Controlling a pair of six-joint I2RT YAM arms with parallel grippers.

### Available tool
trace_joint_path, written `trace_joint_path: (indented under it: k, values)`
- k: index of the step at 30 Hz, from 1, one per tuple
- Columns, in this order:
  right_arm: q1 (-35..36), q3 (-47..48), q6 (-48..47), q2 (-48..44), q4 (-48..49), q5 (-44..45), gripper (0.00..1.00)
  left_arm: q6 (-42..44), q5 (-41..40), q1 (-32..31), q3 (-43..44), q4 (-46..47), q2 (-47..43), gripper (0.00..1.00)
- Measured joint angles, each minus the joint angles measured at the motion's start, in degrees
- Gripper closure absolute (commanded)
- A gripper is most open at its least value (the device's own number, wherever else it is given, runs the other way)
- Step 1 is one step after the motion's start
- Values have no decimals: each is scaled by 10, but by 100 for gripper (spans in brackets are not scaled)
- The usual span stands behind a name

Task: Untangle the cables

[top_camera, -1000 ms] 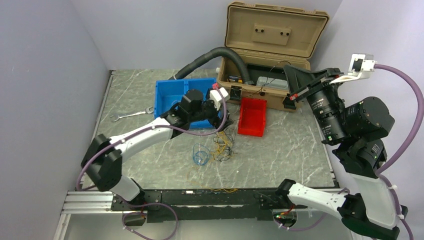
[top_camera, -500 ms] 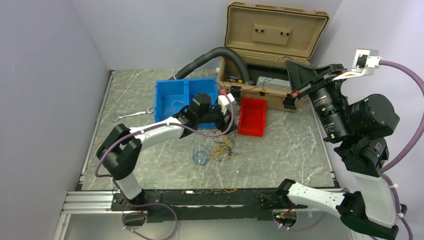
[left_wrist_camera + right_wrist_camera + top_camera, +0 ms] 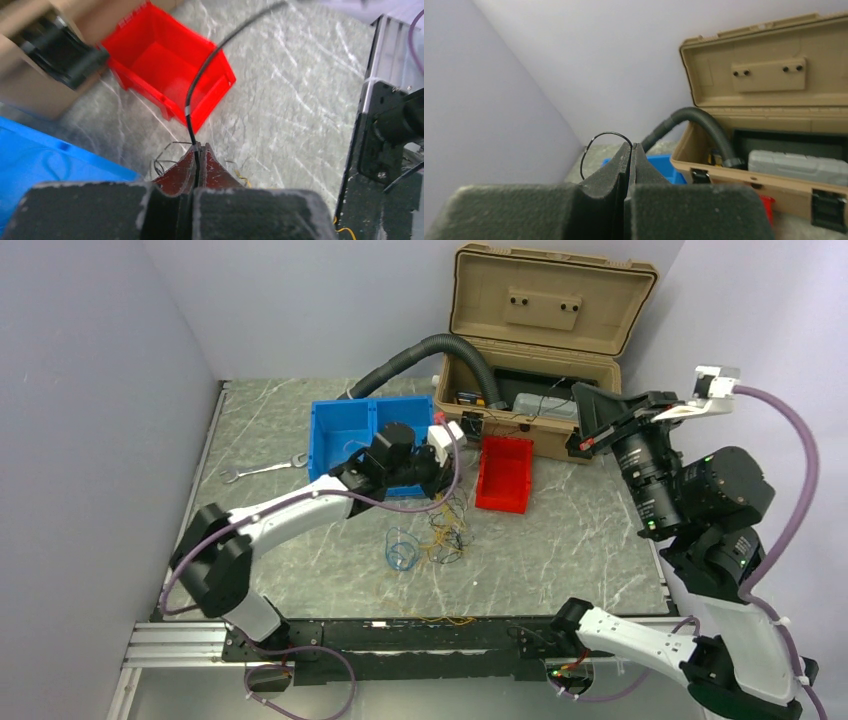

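Swinging back toward the near left, the left arm has shifted, and the right wrist sits slightly lower than before. The left hand (image 3: pixel 197 147) is clamped on a black cable (image 3: pixel 200 80) that rises over the red bin (image 3: pixel 165 60). The right hand (image 3: pixel 631 146) pinches a black looped end (image 3: pixel 601 135) up by the toolbox (image 3: pixel 774 75). The other cables (image 3: pixel 440 535) lie tangled on the counter (image 3: pixel 580 530). It looks as if one strand is being drawn out, still slack.

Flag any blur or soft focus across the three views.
Top external: sharp, evenly lit, but the cables are barely resolved. Left wrist: toolbox and blue bin at the left edge blurred; red bin and black cable crisper. Right wrist: right gripper up close is soft and grainy, background toolbox fairly clear.
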Motion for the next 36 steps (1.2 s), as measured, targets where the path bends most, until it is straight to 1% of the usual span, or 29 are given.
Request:
trace_joint_path:
  k: [3, 7, 10, 12, 13, 14, 15, 16, 19, 21, 23, 25, 28, 29, 31, 33, 36]
  values:
    - [0, -45, 0, -19, -4, 19, 100, 13, -20, -5, 55, -79, -46, 100]
    - [0, -116, 4, -44, -15, 42, 100, 23, -44, -13, 164, -197, -98, 100]
    - [0, -153, 10, -54, -29, 53, 100, 25, -53, -17, 290, -303, -104, 100]
    - [0, -167, 16, -56, -37, 55, 100, 25, -59, -20, 393, -374, -99, 100]
    - [0, -173, 18, -57, -41, 55, 100, 21, -59, -21, 422, -388, -102, 100]
    - [0, -177, 21, -59, -42, 55, 100, 17, -61, -23, 432, -393, -111, 100]
    - [0, -184, 23, -61, -42, 55, 100, 10, -63, -24, 423, -389, -129, 100]
    - [0, -192, 27, -64, -42, 54, 100, 3, -66, -25, 388, -379, -157, 100]
    - [0, -225, 37, -80, -41, 47, 100, -21, -81, -26, 237, -350, -231, 100]
    - [0, -243, 43, -84, -41, 37, 100, -37, -90, -23, 173, -360, -228, 100]
    - [0, -256, 47, -80, -43, 22, 100, -43, -99, -20, 178, -396, -185, 100]
    - [0, -259, 49, -68, -46, 6, 100, -46, -112, -16, 221, -446, -124, 100]
    - [0, -261, 50, -48, -45, -24, 100, -46, -130, -14, 298, -502, -102, 100]
    - [0, -263, 50, -42, -43, -37, 100, -46, -135, -14, 328, -512, -109, 100]
    - [0, -274, 50, -34, -37, -62, 100, -47, -144, -14, 360, -515, -136, 100]
    - [0, -290, 50, -30, -28, -92, 100, -49, -154, -14, 359, -517, -181, 100]
    - [0, -316, 46, -23, -7, -158, 100, -53, -166, -14, 324, -516, -235, 100]
